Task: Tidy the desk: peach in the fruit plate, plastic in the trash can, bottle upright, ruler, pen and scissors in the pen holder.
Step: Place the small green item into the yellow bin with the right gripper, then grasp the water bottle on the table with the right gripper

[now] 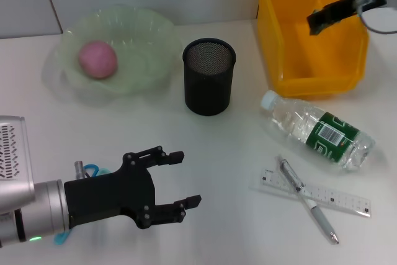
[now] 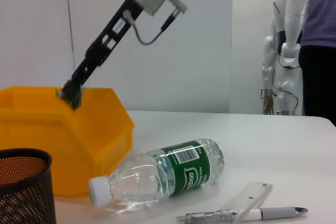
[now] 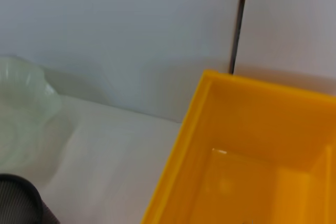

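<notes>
Clearly, part of the tidying has been done: at the far left of the head view the peach is seen lying in the pale green fruit plate. Near the front left, the left gripper is held low over the table with its fingers spread apart and empty, and blue handles, judged to be the scissors, are glimpsed beneath the arm. In the middle the mesh pen holder stands upright with nothing seen in it. Further right, the bottle lies on its side, and the ruler and pen are crossed just in front of it. At the far right the right gripper is poised over the yellow trash can; whether its fingers are parted cannot be told. The plastic step is judged to be in hand or just finished. Next, the bottle must be gripped and stood up. The bottle cap and its label are shown side-on only in the left wrist view, while the bin's floor is shown in the right wrist view, with no plastic seen there.
</notes>
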Motion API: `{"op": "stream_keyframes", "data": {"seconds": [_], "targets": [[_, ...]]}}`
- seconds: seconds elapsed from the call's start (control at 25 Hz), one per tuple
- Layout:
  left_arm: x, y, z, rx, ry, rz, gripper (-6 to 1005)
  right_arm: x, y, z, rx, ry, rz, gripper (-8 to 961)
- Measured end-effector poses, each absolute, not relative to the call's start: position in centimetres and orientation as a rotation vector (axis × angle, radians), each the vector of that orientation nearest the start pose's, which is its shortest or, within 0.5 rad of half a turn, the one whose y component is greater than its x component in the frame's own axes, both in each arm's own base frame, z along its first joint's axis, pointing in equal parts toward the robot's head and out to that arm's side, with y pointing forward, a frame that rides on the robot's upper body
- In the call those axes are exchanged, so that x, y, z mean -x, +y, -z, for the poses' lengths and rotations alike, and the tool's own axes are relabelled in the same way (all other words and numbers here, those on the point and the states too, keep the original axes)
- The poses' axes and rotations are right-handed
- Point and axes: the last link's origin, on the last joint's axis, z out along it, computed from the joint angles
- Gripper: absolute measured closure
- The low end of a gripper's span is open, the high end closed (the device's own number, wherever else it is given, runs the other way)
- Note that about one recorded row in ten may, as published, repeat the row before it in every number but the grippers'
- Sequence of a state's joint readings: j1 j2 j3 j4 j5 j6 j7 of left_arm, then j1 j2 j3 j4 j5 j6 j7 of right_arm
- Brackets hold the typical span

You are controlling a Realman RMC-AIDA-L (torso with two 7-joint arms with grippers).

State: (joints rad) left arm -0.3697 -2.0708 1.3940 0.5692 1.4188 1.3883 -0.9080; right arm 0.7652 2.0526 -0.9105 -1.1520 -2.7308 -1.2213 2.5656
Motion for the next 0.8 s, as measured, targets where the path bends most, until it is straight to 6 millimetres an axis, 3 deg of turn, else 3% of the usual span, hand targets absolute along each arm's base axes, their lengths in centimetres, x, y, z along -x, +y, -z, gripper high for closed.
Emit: {"op": "stream_keyframes", "data": {"seconds": [0.32, 0.52, 0.8], "targets": [[25.2, 27.7, 7.1, 2.825, -0.133, 0.769, 205, -20.8, 44.9, -6.4, 2.131, 1.049, 0.137, 348], [25.3, 27.6, 7.1, 2.824, -0.136, 0.769, 205, -20.1, 44.3, -7.5, 2.122, 1.027, 0.117, 179], [25.4, 27.6, 7.0, 2.817, -0.142, 0.769, 205, -17.9, 42.3, -9.0, 2.170, 1.058, 0.130, 167]]}}
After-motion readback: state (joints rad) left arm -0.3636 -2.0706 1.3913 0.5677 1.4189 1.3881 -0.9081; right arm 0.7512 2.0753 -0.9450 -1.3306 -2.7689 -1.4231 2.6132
